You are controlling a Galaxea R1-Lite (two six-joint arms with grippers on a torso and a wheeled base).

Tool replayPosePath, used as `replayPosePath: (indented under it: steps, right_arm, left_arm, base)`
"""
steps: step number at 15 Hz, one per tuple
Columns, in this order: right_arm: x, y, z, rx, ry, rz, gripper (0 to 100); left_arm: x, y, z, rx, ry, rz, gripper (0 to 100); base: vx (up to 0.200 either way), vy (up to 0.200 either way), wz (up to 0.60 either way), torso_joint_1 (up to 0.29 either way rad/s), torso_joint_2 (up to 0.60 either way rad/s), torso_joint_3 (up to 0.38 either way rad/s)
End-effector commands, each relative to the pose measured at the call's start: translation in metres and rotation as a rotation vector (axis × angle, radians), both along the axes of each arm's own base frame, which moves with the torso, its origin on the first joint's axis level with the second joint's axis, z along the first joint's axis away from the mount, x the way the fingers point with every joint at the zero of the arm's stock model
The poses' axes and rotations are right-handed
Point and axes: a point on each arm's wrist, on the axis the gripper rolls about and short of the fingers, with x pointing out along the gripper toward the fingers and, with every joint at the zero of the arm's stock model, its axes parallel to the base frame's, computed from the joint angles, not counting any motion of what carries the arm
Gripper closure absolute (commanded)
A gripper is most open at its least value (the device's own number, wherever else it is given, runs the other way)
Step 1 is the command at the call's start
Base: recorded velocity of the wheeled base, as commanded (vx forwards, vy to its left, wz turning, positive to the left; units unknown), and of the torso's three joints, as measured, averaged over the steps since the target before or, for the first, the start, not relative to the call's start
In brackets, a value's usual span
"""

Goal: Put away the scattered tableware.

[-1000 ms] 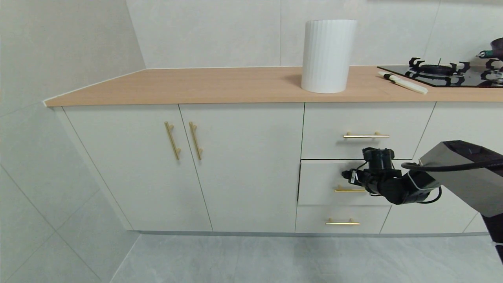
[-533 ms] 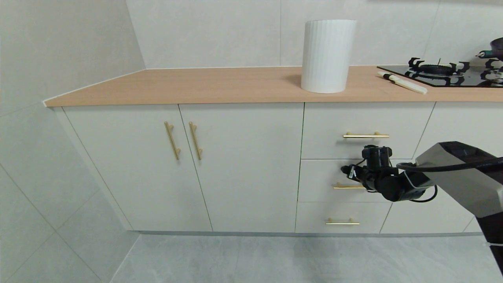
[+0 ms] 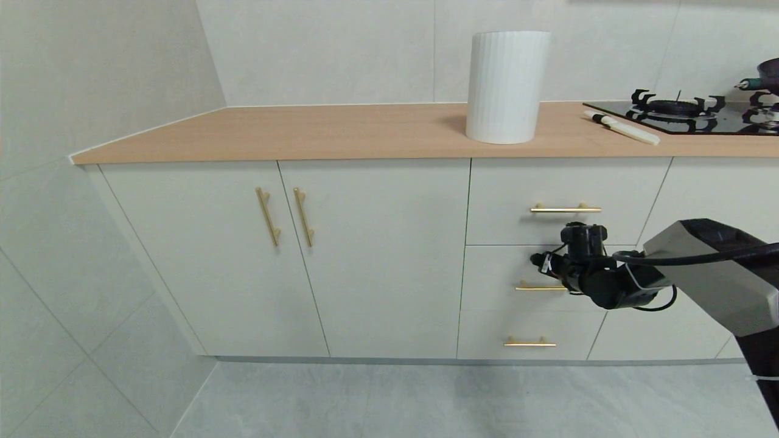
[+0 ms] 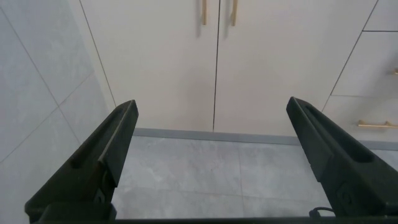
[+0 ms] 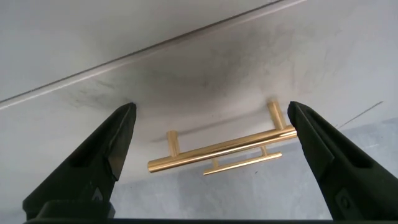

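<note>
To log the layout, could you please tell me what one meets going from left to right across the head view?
Two gold door handles → white ribbed canister → cream utensil → dark pan. Drawer handles and gripper overlap the canister, so omitted.

In the lower right of the head view, the right arm (image 3: 712,280) is a boxy grey shell with a black cable (image 3: 700,260) running to a rounded black wrist and the black right pincer (image 3: 538,261); like it, the left pincer (image 4: 210,104) has broad, matte black, wedge-shaped fingers (image 4: 99,162).
</note>
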Motion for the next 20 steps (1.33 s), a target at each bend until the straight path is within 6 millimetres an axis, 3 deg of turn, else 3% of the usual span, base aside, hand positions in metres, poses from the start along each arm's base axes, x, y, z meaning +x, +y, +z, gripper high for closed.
replayPosePath:
  steps: [1,4,5,7,9,10,11,14,16,17,20]
  right_arm:
    - [-0.026,-0.001,0.041,0.004,-0.026,0.005,0]
    - [-0.09,-0.006,0.1,0.006,-0.056,0.012,0]
    - [-0.137,-0.01,0.135,0.006,-0.102,0.019,0]
    - [-0.212,-0.018,0.17,-0.015,-0.174,0.041,0]
    - [-0.288,-0.029,0.187,-0.089,-0.26,0.058,0]
    - [-0.304,-0.031,0.188,-0.107,-0.282,0.061,0]
    - [-0.355,-0.042,0.188,-0.163,-0.365,0.044,0]
    - [-0.433,-0.052,0.168,-0.248,-0.455,0.024,0]
    - [-0.464,-0.054,0.152,-0.287,-0.434,0.037,0]
    - [-0.49,-0.056,0.134,-0.293,-0.406,0.055,0]
    - [-0.517,-0.059,0.111,-0.336,-0.416,0.042,0]
  left_arm:
    - [0.0,0.0,0.0,-0.001,0.0,0.001,0]
    - [0.0,0.0,0.0,-0.001,0.0,0.001,0]
    - [0.0,0.0,0.0,-0.001,0.0,0.001,0]
    - [0.0,0.0,0.0,-0.001,0.0,0.001,0]
    - [0.0,0.0,0.0,-0.001,0.0,0.001,0]
    - [0.0,0.0,0.0,0.001,0.0,0.001,0]
    - [0.0,0.0,0.0,-0.001,0.0,0.001,0]
    - [0.0,0.0,0.0,-0.001,0.0,0.001,0]
    - [0.0,0.0,0.0,-0.001,0.0,0.001,0]
    - [0.0,0.0,0.0,0.001,0.0,0.001,0]
    - [0.0,0.0,0.0,-0.001,0.0,0.001,0]
  base:
    - [0.0,0.0,0.0,0.0,0.0,0.0]
    - [0.0,0.0,0.0,0.0,0.0,0.0]
    - [0.0,0.0,0.0,0.0,0.0,0.0]
    - [0.0,0.0,0.0,0.0,0.0,0.0]
    - [0.0,0.0,0.0,0.0,0.0,0.0]
    - [0.0,0.0,0.0,0.0,0.0,0.0]
    - [0.0,0.0,0.0,0.0,0.0,0.0]
    - [0.0,0.0,0.0,0.0,0.0,0.0]
    - [0.0,0.0,0.0,0.0,0.0,0.0]
    - [0.0,0.0,0.0,0.0,0.0,0.0]
    - [0.0,0.0,0.0,0.0,0.0,0.0]
